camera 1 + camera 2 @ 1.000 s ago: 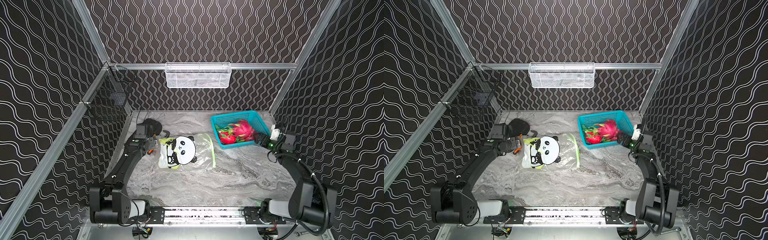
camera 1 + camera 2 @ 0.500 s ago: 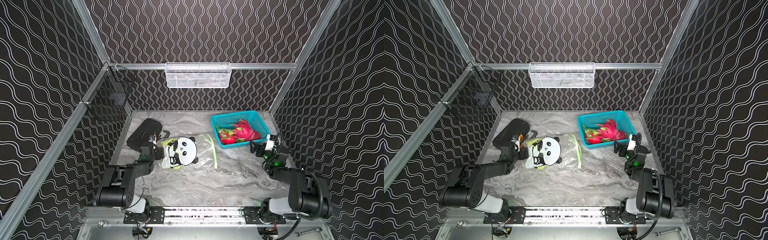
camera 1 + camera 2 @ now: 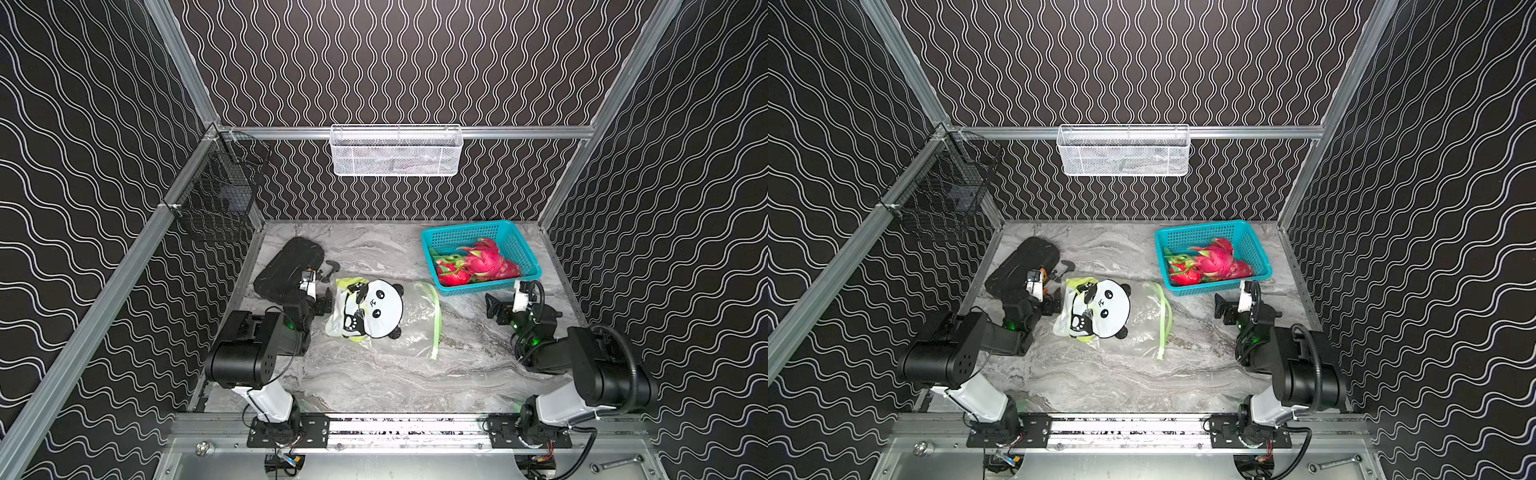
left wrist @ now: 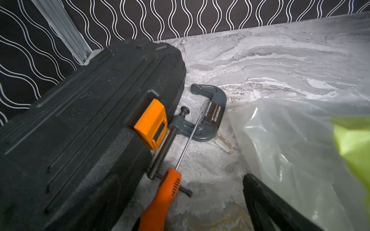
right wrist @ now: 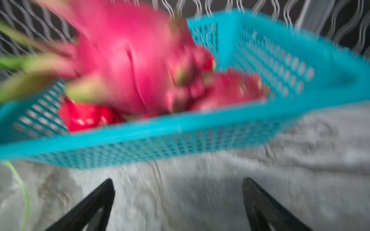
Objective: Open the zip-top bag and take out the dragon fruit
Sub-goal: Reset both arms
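**Past the bag's zip end: all the fruit I can see sits in a basket**

I see the zip-top bag [image 3: 382, 316] lying flat on the table [image 3: 374, 382], panda up, its lime zip strip [image 3: 435, 322] on the end away from the black case [image 3: 286, 270]. I see no fruit through its clear film. Beyond the bag's zip end, the dragon fruit [image 3: 478, 262] lie piled in the teal basket [image 3: 482, 289].

I hold the left gripper [image 3: 322, 305] wide and empty, just beside the bag's panda end. The right gripper [image 3: 509, 301] is past the zip end, by the basket's near wall, also wide and empty.

I judge the bag light, thin and slippery, likely to slide or crumple under a push. The zip strip looks like the stiffest place to pinch. The fruit look firm, glossy and fairly heavy, so I would grip across the body, not the pointed scales.

Both top views give the whole bag and its strip. Only the left wrist view clearly shows a C-clamp [image 4: 208, 112] and an orange-handled screwdriver [image 4: 160, 200] lying between the bag and the case. The blurred right wrist view shows the right gripper [image 5: 178, 190] spread over bare table, and a redder fruit [image 5: 86, 118] tucked low under the big one.
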Controlling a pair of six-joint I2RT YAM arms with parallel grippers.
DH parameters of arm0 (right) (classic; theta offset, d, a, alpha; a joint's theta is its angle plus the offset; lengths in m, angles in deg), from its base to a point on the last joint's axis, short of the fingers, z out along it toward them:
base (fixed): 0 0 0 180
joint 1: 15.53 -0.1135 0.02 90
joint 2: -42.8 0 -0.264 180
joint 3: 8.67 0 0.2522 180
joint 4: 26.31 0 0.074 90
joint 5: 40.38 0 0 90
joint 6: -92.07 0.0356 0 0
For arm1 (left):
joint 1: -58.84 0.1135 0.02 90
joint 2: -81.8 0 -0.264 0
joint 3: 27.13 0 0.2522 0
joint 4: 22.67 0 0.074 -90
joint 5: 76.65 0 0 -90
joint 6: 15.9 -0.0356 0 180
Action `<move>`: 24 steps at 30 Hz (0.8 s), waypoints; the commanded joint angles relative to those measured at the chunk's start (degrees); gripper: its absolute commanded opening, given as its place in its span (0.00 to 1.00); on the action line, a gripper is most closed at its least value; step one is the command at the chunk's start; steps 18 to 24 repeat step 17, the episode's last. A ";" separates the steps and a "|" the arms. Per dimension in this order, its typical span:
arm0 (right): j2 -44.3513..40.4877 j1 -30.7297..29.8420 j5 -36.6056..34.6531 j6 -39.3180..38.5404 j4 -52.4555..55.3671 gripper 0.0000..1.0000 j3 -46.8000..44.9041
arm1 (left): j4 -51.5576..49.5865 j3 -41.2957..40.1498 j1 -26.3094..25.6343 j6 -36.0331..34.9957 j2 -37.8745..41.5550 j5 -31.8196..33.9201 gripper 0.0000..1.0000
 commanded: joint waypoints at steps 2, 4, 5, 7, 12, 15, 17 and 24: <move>1.73 -0.24 -5.47 -0.16 -8.30 1.00 0.99 | 1.56 0.08 0.04 -0.40 0.10 0.58 0.99; -0.45 -0.28 -5.66 -0.50 -1.19 1.00 2.61 | 1.61 0.05 0.02 -0.35 0.08 0.63 0.99; -0.73 -0.40 -5.97 -0.60 -1.11 1.00 2.57 | 1.48 0.09 0.03 -0.40 0.12 0.67 0.99; 0.26 -0.64 -6.37 -0.68 -4.84 1.00 1.72 | 1.47 0.18 0.00 -0.42 0.03 0.68 0.99; 0.61 -0.99 -6.94 -0.76 -5.67 1.00 1.47 | 1.47 0.37 0.02 -0.37 -0.26 0.74 0.99; 0.72 -0.97 -6.98 -0.72 -5.99 1.00 1.38 | 0.60 0.82 0.03 -0.22 -0.24 0.67 0.99; 0.77 -1.00 -6.97 -0.77 -6.05 1.00 1.41 | 2.07 -0.01 0.03 -0.49 -0.02 0.42 0.99; 0.77 -1.00 -6.97 -0.77 -6.05 1.00 1.41 | 2.07 -0.01 0.03 -0.49 -0.02 0.42 0.99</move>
